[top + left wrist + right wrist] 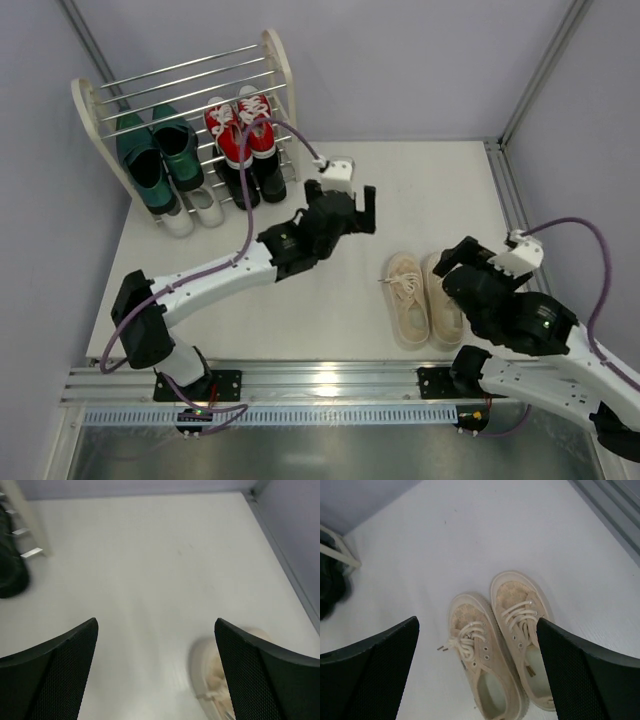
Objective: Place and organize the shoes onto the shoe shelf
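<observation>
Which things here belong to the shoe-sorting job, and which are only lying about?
Job: shelf; green loafers, red sneakers, white sneakers and black shoes on it; beige sneakers on the table.
Other: the table itself; metal rail at its near edge.

Ten shoes (pixel 407 298), one shelf (pixel 284 68)
</observation>
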{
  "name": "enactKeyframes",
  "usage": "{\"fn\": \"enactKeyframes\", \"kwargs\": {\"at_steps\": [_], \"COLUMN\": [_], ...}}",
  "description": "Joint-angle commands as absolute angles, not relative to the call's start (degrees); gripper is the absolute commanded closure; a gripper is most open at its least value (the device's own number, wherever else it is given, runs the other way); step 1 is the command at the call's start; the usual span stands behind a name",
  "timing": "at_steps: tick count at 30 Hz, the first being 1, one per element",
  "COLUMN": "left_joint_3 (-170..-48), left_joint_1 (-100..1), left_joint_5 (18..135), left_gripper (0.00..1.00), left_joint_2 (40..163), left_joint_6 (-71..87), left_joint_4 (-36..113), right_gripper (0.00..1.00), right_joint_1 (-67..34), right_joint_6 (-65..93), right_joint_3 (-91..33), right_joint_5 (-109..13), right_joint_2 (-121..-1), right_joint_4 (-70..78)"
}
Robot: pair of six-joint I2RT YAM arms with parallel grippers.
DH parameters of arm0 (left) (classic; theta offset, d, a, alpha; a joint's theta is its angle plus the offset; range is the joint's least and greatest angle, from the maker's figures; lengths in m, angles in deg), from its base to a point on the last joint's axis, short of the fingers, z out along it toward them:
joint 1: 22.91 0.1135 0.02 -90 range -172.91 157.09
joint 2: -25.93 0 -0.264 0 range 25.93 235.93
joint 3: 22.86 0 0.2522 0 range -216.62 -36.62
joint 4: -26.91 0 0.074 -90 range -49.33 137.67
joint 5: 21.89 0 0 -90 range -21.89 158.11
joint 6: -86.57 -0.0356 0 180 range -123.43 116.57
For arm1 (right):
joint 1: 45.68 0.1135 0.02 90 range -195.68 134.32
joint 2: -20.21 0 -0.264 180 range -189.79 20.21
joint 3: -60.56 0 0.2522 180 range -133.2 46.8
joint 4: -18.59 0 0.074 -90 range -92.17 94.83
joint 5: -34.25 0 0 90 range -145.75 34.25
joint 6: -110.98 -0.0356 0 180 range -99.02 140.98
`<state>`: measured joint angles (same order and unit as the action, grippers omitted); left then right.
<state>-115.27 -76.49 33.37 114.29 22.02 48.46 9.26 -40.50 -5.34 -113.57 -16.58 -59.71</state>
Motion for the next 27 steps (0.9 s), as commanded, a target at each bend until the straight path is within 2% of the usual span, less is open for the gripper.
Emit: {"fn": "enactKeyframes", "kwargs": {"at_steps": [1,7,12,15,27], "left_joint_3": [-114.67,-117.12,-121.35,-121.35,-125.92], "left_joint_1": [-83.63,-90.84,-95.14,-97.34,-101.83], "left_joint_5": [37.95,44.37,44.21,46.83,50.36], "left_gripper": [0.05,0.05,0.07,0.08,0.09], "left_joint_2": [115.75,124.53,130.78,134.03,142.90], "left_joint_6": [30.03,36.81,45.95,49.99,56.42], "left_joint_4": [46.47,44.27,50.24,48.41,49.63], "right_gripper": [0.00,0.00,0.00,0.00,0.00], "right_joint_1": [8.82,8.20,8.20,8.20,8.20], "right_joint_6": [-58.99,-56.37,-51.89,-49.69,-45.30], "right_joint_3": [-13.22,-16.39,-20.70,-20.53,-17.98], "right_joint_5": [-124.91,-127.55,-128.61,-128.53,-127.91], "right_joint_2": [-14.77,-6.25,-8.17,-8.97,-8.53], "right_joint_4": [-83.12,-82.98,-83.15,-81.23,-77.45]}}
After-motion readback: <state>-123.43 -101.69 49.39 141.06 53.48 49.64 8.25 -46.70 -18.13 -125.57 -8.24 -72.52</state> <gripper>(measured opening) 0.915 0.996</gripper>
